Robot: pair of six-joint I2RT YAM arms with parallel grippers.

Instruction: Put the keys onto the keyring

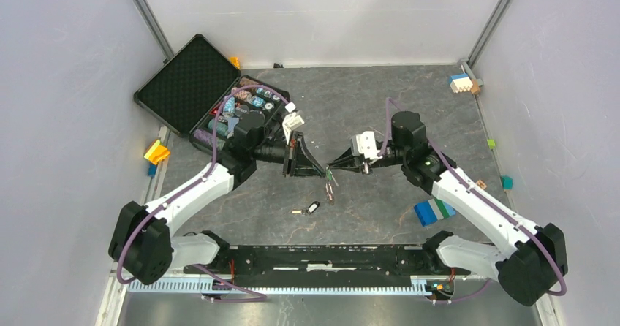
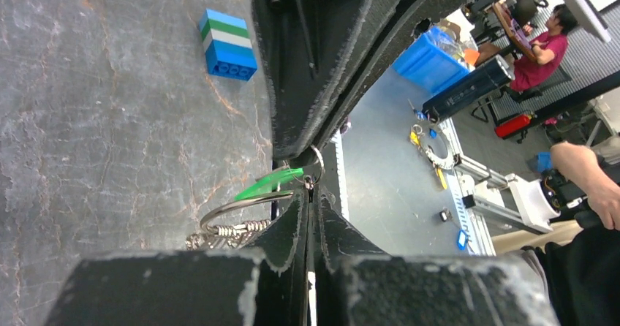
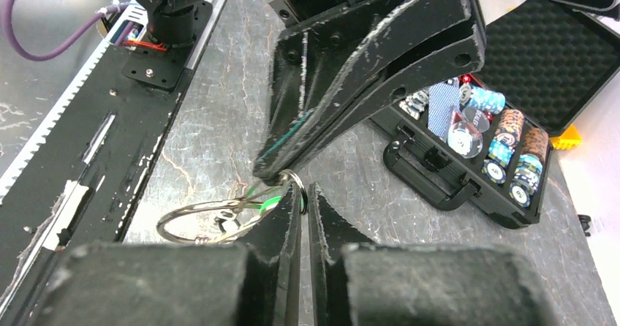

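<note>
- The left gripper [image 2: 310, 207] is reaching in towards the middle of the dark grey stone-patterned table [image 1: 380, 96]. Its jaws are pressing together, leaving only a hairline slit.
- The right gripper [image 3: 305, 203] is pointing at it from the opposite side, tip nearly against tip. Its jaws are also sitting almost closed, with only a narrow gap showing.
- The thin round silver wire keyring [image 2: 237, 205] is hanging in the air right where the two tips are meeting, above the table, with its wire running up against the fingertips.
- A short coiled silver wire is on the ring.
- The key with the bright green plastic head [image 2: 269, 184] is sticking out sideways at the same spot, just beside the ring.
- Which jaws are pinching the ring and which the green key cannot be told from these views.
- The key with the black plastic head [image 1: 311, 209] is lying flat on the table, just nearer the arm bases than the grippers and apart from the ring.
- A black hard case [image 1: 186, 85] is standing open at the far left.
- A blue, white and green toy brick block [image 1: 434, 211] is sitting beside the right arm.
</note>
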